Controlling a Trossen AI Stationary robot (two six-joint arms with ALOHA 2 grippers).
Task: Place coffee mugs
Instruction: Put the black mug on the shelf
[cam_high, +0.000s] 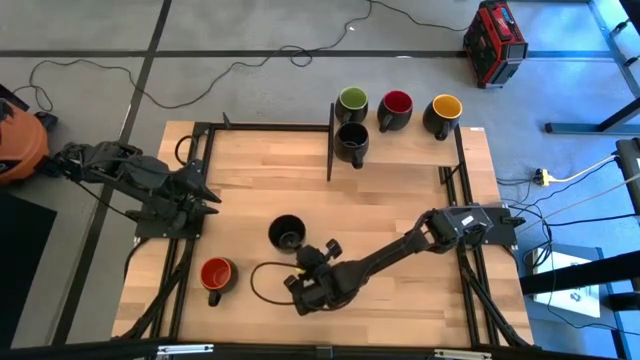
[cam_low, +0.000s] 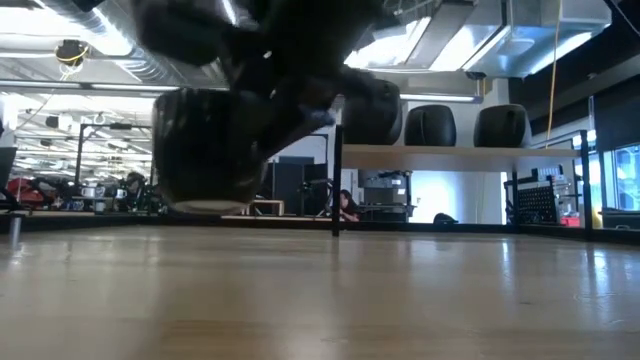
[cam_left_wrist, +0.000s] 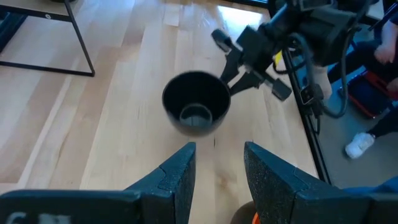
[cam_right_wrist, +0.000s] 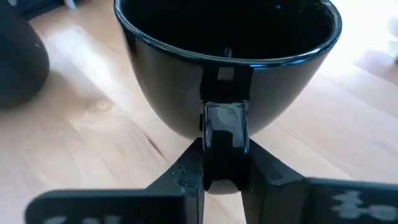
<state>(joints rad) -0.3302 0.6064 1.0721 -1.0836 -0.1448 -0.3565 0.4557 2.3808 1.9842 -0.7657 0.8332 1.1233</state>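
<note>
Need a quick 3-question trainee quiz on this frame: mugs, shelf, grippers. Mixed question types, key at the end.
1. True or false: the right gripper is shut on the handle of the black-inside mug.
2. How many mugs stand on the shelf at the table's far edge? A) two B) three C) four
3. Fill in: the mug alone near the table's front left has a ____ inside.

Key:
1. True; the fingers pinch the handle in the right wrist view.
2. C: green-inside mug, red-inside shelf mug, yellow-inside mug, second black mug.
3. Red, the front red-inside mug. The left gripper waits open at the left.
</note>
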